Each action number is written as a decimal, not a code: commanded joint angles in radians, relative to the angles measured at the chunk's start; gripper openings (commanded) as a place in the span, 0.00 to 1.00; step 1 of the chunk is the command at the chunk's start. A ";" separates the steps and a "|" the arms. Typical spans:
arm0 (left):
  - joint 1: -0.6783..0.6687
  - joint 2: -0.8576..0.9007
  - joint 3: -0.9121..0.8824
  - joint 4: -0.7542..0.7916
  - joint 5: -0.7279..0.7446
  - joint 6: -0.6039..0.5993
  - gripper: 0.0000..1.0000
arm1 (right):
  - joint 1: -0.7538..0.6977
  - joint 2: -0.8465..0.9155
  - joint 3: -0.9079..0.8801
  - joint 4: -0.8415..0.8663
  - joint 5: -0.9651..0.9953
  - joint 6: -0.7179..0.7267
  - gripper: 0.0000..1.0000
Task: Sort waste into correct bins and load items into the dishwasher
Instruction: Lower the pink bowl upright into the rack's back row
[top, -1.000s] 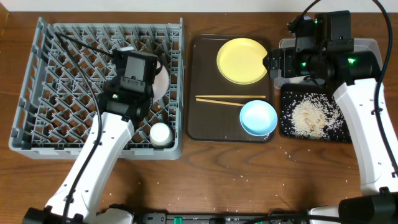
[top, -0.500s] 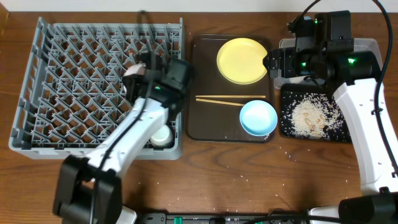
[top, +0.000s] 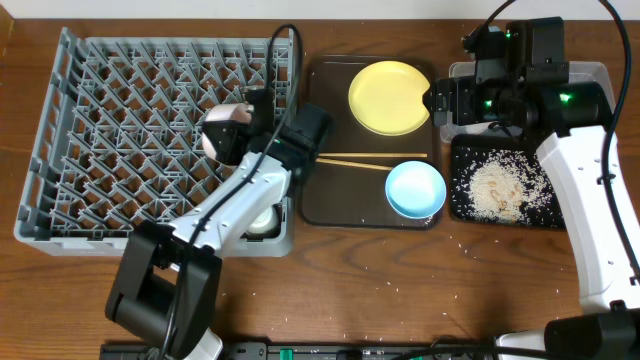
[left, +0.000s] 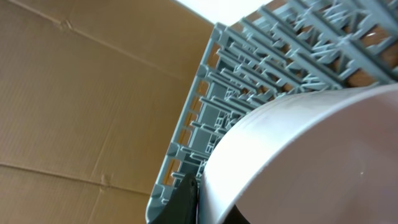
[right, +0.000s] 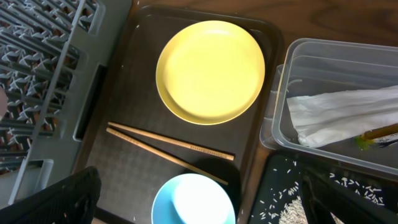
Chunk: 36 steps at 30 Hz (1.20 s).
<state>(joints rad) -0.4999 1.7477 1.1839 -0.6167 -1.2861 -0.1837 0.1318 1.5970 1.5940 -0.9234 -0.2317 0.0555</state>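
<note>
Left gripper (top: 246, 133) clamps the white bowl (top: 221, 138) over the dish rack (top: 120, 120); right gripper (top: 438, 102) spread wide, empty.

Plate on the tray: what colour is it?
The plate is plain yellow, clearest in the right wrist view.

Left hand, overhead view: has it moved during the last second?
Yes. The left hand, gripping the white bowl, swung rightward over the grey dish rack to its right wall.

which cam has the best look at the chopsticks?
Right wrist: the chopsticks lie whole and large on the brown tray, below the yellow plate. Overhead shows them whole but small. Left wrist shows none of them.
</note>
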 joint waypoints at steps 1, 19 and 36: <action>-0.029 0.006 -0.004 0.004 -0.023 -0.024 0.07 | 0.000 0.006 0.012 -0.001 -0.005 -0.001 0.99; -0.032 0.009 -0.004 -0.019 -0.004 -0.024 0.08 | 0.000 0.006 0.012 -0.002 -0.005 -0.001 0.99; -0.026 0.046 -0.004 -0.053 0.022 -0.080 0.12 | 0.000 0.006 0.012 -0.001 -0.004 -0.001 0.99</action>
<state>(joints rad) -0.5320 1.7805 1.1839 -0.6651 -1.2575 -0.2276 0.1318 1.5970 1.5940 -0.9234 -0.2317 0.0555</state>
